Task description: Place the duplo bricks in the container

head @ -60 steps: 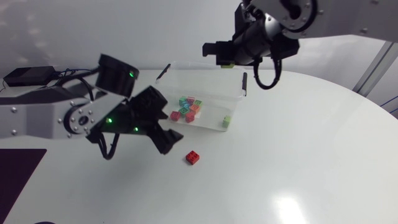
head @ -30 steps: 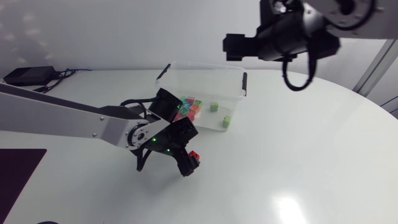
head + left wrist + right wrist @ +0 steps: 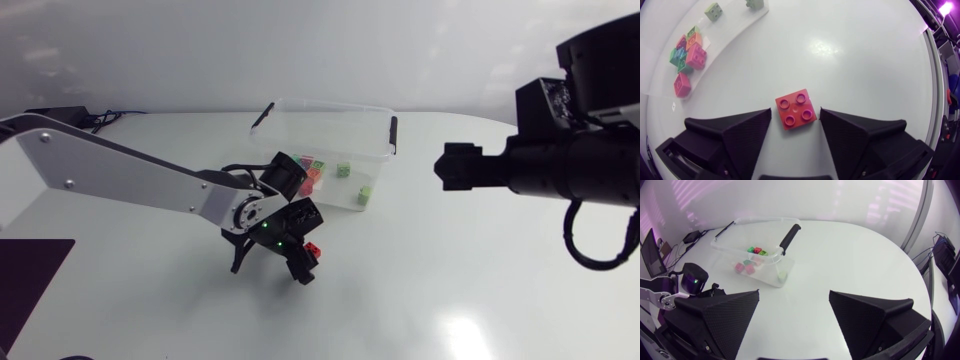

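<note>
A red duplo brick (image 3: pixel 796 108) lies studs-up on the white table, between the two fingers of my left gripper (image 3: pixel 795 112). The fingers stand close on either side of it with thin gaps showing, so the gripper is open. From above, the left gripper (image 3: pixel 303 262) hangs low over the red brick (image 3: pixel 314 250), just in front of the clear container (image 3: pixel 390 150). Several coloured bricks (image 3: pixel 306 176) lie in the container. My right gripper (image 3: pixel 794 305) is open and empty, high above the table and off to the right of the container (image 3: pixel 722 232).
The container has black latch handles (image 3: pixel 393 133) at its ends. My right arm (image 3: pixel 560 170) hangs over the right part of the table. A black power adapter (image 3: pixel 50 112) with cables lies at the far left edge.
My left gripper came down around the red brick and its fingers narrowed. My right gripper dropped a green brick into the container, opened, and swung away to the right.
</note>
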